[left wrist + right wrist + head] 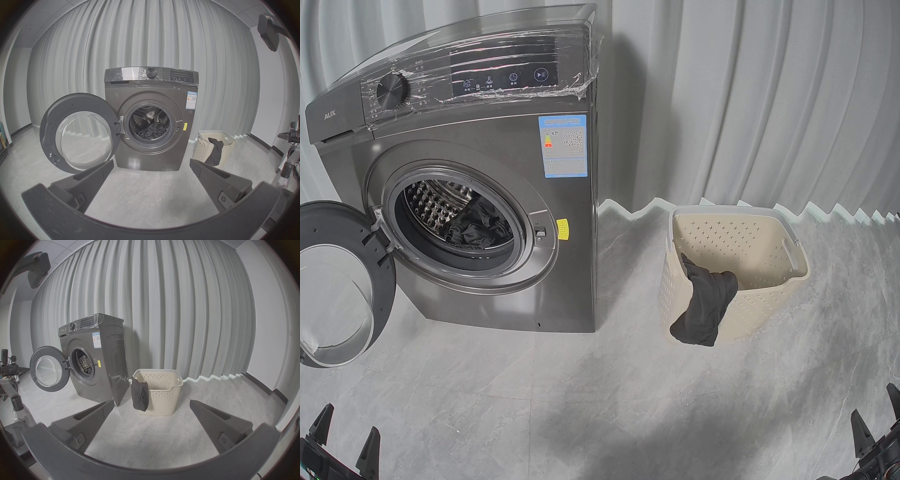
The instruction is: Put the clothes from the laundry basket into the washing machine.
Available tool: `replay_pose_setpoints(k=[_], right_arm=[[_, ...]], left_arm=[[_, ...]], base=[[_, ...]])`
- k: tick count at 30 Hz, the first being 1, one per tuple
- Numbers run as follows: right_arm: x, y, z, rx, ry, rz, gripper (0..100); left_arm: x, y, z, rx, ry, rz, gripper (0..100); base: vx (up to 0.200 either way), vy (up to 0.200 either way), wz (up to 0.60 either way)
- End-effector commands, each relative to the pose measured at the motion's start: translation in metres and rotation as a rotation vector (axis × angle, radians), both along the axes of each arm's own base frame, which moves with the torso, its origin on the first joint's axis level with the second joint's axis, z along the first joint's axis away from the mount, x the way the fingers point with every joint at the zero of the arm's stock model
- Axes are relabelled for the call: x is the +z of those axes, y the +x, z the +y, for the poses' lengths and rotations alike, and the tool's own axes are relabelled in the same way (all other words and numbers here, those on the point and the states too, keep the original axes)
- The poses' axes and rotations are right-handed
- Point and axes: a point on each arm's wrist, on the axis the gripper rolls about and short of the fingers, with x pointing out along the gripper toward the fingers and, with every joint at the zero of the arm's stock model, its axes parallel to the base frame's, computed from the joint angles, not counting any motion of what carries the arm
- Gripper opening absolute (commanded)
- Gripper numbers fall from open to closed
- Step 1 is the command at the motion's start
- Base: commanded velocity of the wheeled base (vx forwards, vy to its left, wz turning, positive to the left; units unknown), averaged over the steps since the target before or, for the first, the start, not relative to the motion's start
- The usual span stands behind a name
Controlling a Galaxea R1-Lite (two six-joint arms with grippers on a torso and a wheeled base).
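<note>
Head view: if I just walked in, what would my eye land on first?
The big grey washing machine on the left, its round door swung wide open and dark clothes lying inside. To its right on the floor stands a cream laundry basket, with one black garment draped over its near rim and hanging down outside.

Soft, uneven light, dimmer across parts of the floor. The washer (pixel 487 187) casts a dim shadow on the curtain (pixel 737 94) just beside it. Film over its panel (pixel 487 69) catches pale glare. Both wrist views bow strongly toward the rims, with black corners behind the fingers (pixel 90 178); beyond them the curtain folds curve.
</note>
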Motion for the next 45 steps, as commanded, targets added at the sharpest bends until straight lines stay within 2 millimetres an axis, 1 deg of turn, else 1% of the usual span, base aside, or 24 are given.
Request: replay_pose_setpoints(k=[1, 2, 20, 32, 41, 45], right_arm=[[-0.0047, 0.0001, 0.0000, -0.001, 0.000, 0.000, 100], [-0.0047, 0.0001, 0.0000, 0.001, 0.000, 0.000, 100], [-0.0047, 0.0001, 0.0000, 0.001, 0.000, 0.000, 100], [-0.0047, 0.0001, 0.0000, 0.001, 0.000, 0.000, 100], [-0.0047, 0.0001, 0.0000, 0.001, 0.000, 0.000, 100], [-0.0047, 0.0001, 0.0000, 0.001, 0.000, 0.000, 100]], left_arm=[[-0.0048, 0.0001, 0.0000, 0.001, -0.001, 0.001, 100], [-0.0048, 0.0001, 0.0000, 0.001, -0.001, 0.001, 100], [-0.0048, 0.0001, 0.0000, 0.001, 0.001, 0.001, 100], [-0.0048, 0.0001, 0.0000, 0.001, 0.002, 0.001, 100], [-0.0048, 0.0001, 0.0000, 0.001, 0.002, 0.001, 100], [-0.0048, 0.0001, 0.0000, 0.001, 0.004, 0.001, 100]], base=[[0.000, 0.000, 0.00], [0.000, 0.000, 0.00], [0.000, -0.200, 0.00], [0.000, 0.000, 0.00], [0.000, -0.200, 0.00], [0.000, 0.000, 0.00]])
